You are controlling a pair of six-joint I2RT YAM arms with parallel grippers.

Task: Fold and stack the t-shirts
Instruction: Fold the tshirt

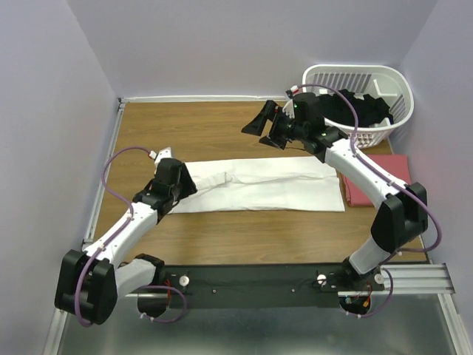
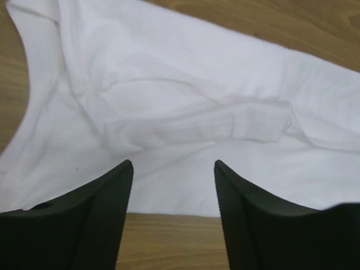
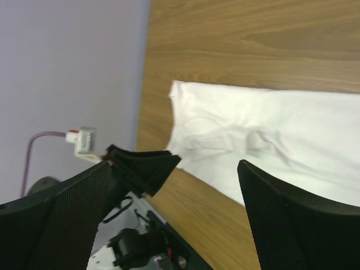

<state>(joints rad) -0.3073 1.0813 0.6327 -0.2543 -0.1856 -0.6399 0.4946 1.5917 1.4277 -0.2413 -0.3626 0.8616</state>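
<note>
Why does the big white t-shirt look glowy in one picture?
Right wrist view: the plain white cotton t-shirt is overexposed, its folds nearly washed out. Left wrist view: gentler light, creases show as soft grey shadows. Top view: even lighting, no glare on the brown wooden table.

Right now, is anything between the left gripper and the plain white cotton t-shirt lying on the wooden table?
Nothing visible does. The partly open left gripper hangs right over the plain white cotton t-shirt, with only bare fabric showing in the gap.
</note>
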